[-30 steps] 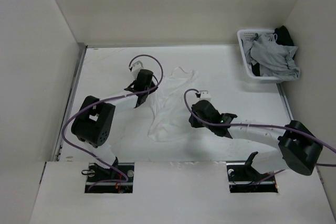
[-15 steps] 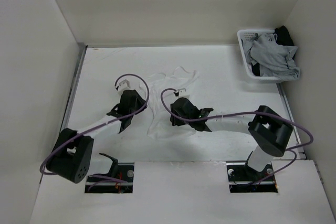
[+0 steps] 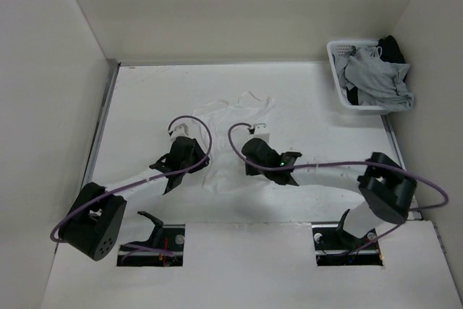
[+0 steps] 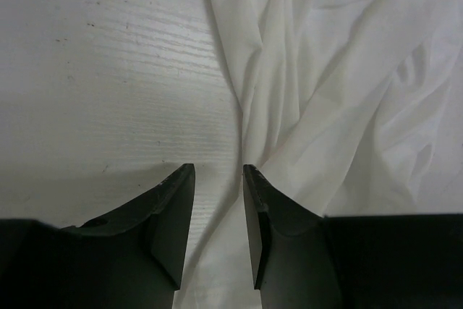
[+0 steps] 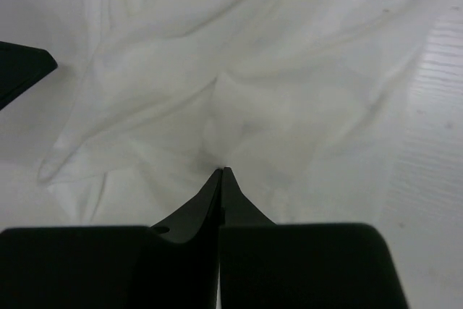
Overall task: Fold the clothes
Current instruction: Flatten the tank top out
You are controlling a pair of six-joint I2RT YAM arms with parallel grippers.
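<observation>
here right hand pinches white top, left hand released, basket well apart

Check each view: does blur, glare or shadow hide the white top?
Top external: sharp, even light, but white top barely contrasts with white table. Left wrist: folds clear, left gripper silhouetted. Right wrist: folds softly shaded, readable.

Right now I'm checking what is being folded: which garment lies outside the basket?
The white sleeveless top. It lies crumpled on the table, whereas the grey garment and the black garment are both in the white basket.
</observation>
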